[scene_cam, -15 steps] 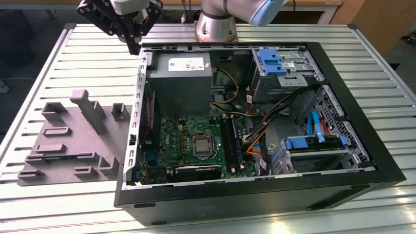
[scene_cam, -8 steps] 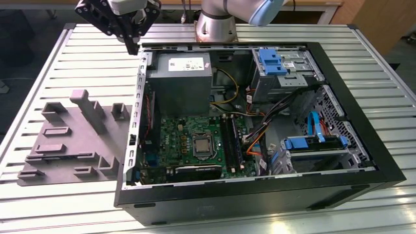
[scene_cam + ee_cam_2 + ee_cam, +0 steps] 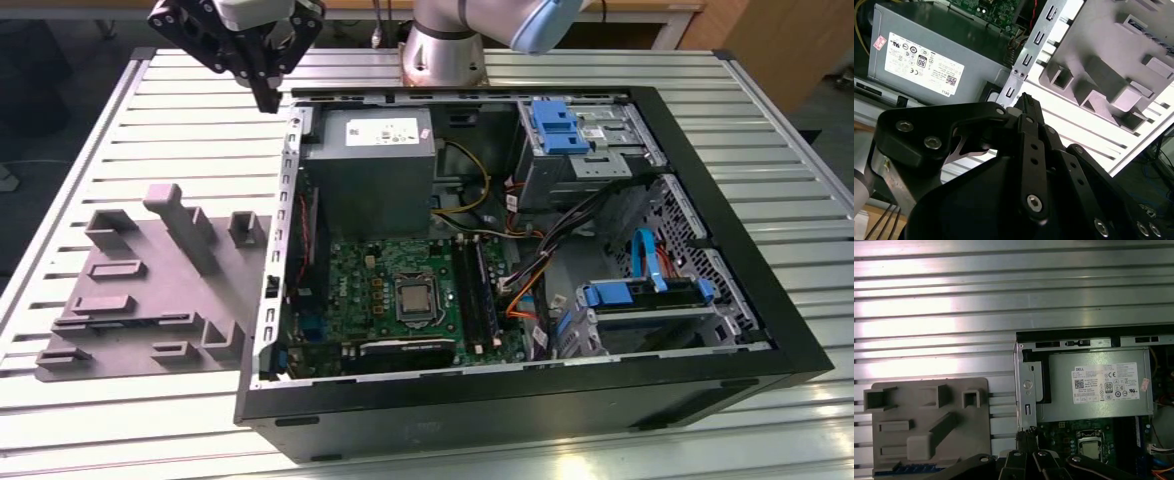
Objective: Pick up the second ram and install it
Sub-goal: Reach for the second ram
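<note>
My gripper [image 3: 271, 98] hangs above the slatted table, just outside the far corner of the open computer case [image 3: 747, 150] on the exterior view's left. Its black fingers are pressed together, nothing showing between them in the second wrist view [image 3: 1024, 102]. The green board [image 3: 400, 290] lies inside the case with its long black slots [image 3: 478, 290]. A thin bluish strip [image 3: 914, 469] lies in the grey moulded tray [image 3: 979, 440], partly hidden by the gripper [image 3: 1026, 432]. I cannot tell whether that strip is the second ram.
The grey tray [image 3: 80, 345] with raised blocks sits beside the case on the exterior view's left. A grey power supply [image 3: 367, 150] fills the case's far corner. Blue drive brackets [image 3: 554, 125] and cables [image 3: 534, 290] crowd the right side. The arm's base [image 3: 447, 50] stands behind.
</note>
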`<state>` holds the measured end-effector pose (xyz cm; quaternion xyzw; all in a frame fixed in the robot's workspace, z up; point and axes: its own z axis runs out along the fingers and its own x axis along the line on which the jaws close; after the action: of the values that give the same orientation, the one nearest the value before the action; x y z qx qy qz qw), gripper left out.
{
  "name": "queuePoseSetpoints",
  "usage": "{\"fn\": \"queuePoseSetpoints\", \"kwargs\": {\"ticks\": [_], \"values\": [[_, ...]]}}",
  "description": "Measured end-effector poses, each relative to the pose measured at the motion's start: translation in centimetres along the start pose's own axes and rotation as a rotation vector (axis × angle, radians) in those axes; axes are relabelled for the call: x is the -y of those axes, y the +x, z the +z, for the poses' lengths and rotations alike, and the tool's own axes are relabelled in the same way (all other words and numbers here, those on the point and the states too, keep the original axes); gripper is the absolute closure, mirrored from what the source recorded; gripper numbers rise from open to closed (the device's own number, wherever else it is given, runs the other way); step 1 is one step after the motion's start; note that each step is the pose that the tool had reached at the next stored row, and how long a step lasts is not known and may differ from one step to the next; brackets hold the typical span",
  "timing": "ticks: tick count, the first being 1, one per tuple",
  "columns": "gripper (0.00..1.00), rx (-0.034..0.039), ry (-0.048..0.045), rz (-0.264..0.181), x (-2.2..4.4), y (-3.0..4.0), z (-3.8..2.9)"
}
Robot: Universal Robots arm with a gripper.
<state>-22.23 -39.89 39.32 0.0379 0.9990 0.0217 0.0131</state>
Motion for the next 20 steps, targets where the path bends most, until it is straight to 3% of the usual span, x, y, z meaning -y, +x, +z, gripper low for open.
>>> {"fn": "queuePoseSetpoints", "kwargs": {"ticks": [20], "values": [[0.89,0.0001,-0.0001,0.0,0.09,1.11,-0.03]]}}
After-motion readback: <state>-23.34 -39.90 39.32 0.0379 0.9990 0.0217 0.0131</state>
